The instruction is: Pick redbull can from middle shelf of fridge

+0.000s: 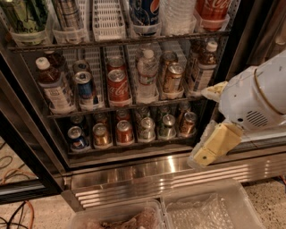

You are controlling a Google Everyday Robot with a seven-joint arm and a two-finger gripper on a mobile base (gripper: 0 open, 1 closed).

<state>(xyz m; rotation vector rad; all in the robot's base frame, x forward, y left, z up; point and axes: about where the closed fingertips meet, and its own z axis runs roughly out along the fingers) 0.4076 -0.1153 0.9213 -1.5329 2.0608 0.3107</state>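
The fridge (147, 172) stands open in front of me with a ribbed steel base. On the middle shelf (120, 106) the blue-and-silver redbull can (86, 90) stands upright in the second lane from the left. It is between a brown drink bottle (53, 87) and a red Coca-Cola can (118, 86). My gripper (213, 145), pale yellow on a white arm (252, 100), hangs at the right, in front of the fridge's lower right corner. It is well right of the redbull can and lower than it, touching nothing.
The middle shelf also holds a water bottle (146, 76), a gold can (172, 78) and a dark bottle (202, 71). Several cans fill the lower shelf (134, 129). The upper shelf holds Pepsi (145, 11) and Coca-Cola (212, 11). Clear bins (210, 208) sit on the floor.
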